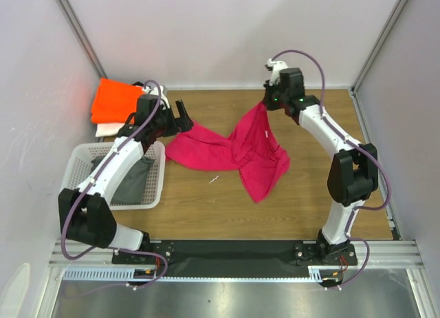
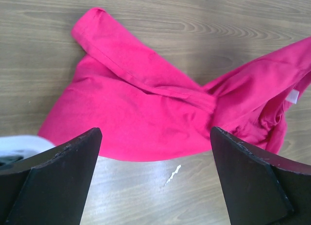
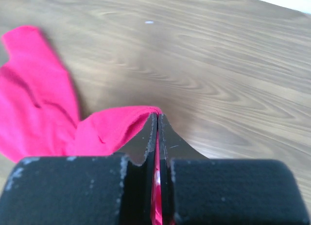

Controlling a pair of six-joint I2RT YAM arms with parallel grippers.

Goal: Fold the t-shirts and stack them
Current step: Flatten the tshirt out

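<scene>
Sprawling unfolded on the counter (image 1: 309, 208), the pink tee (image 1: 234, 153) is still to be folded; right hand (image 3: 156, 119) clamps its 1 o'clock edge, left hand (image 2: 155, 131) hovers apart at its 9 o'clock end. Orange tee (image 1: 113, 101) sits folded at 10 o'clock.

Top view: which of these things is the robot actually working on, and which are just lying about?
Job: magenta t-shirt, pinched by the right gripper; folded orange t-shirt on white t-shirt; open left gripper.
Lying about: white basket, grey cloth in it, white scrap on the table.
</scene>
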